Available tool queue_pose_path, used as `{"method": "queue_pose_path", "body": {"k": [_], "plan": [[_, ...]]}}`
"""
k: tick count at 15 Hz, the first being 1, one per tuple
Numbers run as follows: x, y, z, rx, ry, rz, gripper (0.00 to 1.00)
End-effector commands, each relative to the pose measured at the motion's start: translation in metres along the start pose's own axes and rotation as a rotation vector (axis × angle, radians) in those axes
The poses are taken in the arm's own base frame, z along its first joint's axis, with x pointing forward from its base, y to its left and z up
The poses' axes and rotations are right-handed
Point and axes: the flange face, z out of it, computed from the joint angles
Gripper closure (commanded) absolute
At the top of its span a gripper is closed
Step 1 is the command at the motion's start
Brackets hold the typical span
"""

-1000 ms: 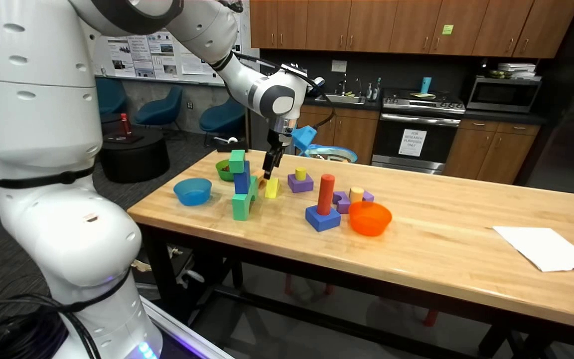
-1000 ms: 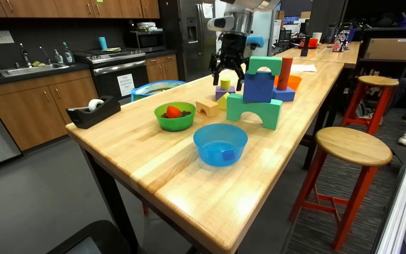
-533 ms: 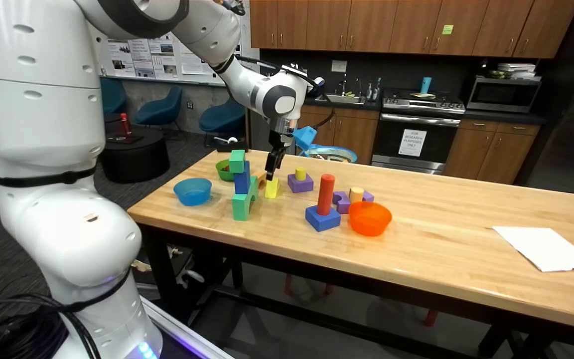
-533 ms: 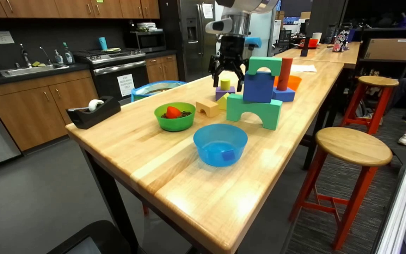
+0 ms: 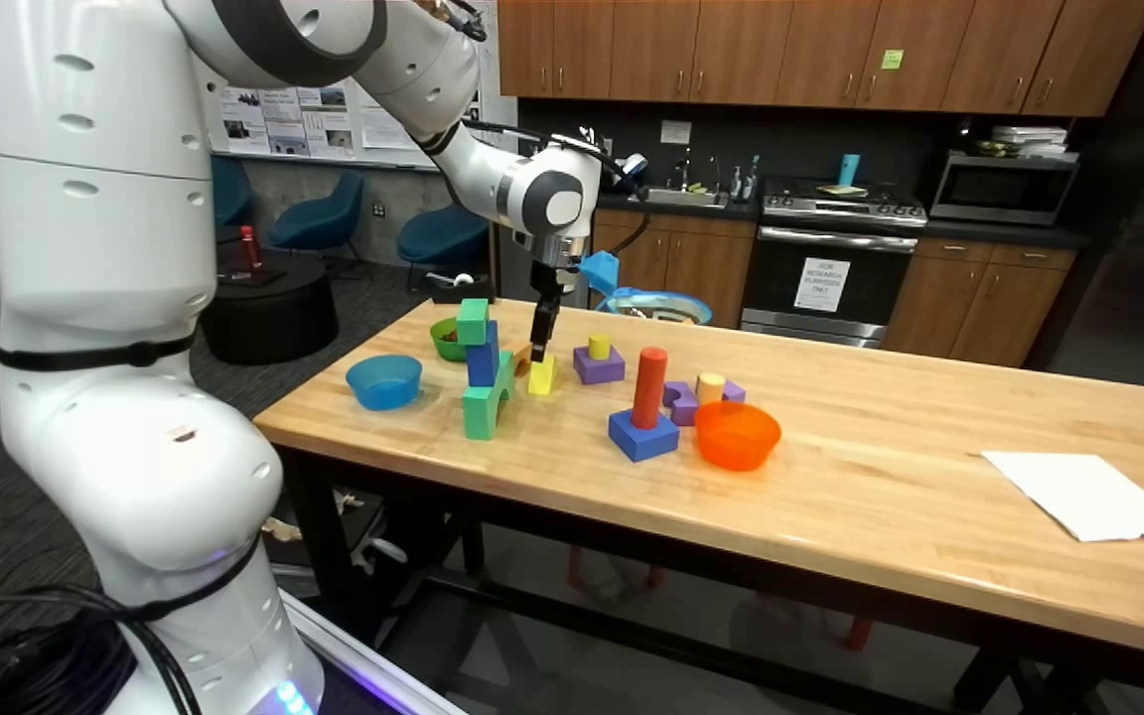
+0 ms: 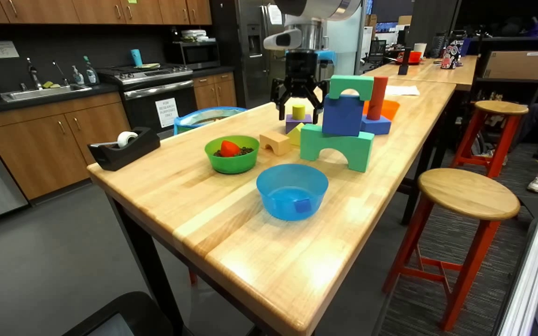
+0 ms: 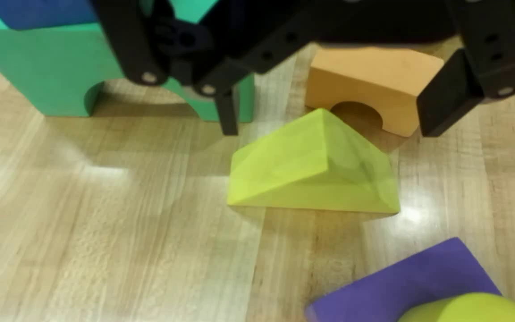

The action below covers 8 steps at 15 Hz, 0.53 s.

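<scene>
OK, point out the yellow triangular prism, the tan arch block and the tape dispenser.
Yellow triangular prism (image 7: pixel 295 156): wrist view, on a sloping face.
Tan arch block (image 7: pixel 376 70): wrist view, on its top face.
Tape dispenser (image 6: pixel 127 153): in an exterior view, on its black side.

1. In an exterior view, the camera stands close beside the white jointed robot arm (image 5: pixel 95 248), which fills the left side. It looks slightly down across the long pale wooden table (image 5: pixel 880 477), toward the black-and-steel stove (image 5: pixel 838 268) well beyond.
2. In an exterior view, the camera stands just off the table's short end, looking down along its length. The round translucent blue plastic bowl (image 6: pixel 292 200) sits nearest the lens.
3. Both exterior views share that table end, the bowl and the stove.
4. The wrist view looks steeply down at close range, the black two-finger gripper (image 7: pixel 331 120) along its top edge.
5. It shares the yellow triangular block (image 7: pixel 315 174), large green arch-shaped block (image 7: pixel 56 67) and flat purple block (image 7: pixel 400 286) with both exterior views.
</scene>
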Motion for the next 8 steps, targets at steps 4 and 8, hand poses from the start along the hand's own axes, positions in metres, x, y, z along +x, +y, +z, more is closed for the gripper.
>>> {"method": "queue_pose_path", "body": {"k": [4, 8], "plan": [[0.0035, 0.0008, -0.0091, 0.034, -0.074, -0.118, 0.00], [0.0041, 0.0030, -0.0054, 0.041, -0.067, -0.141, 0.01]]}}
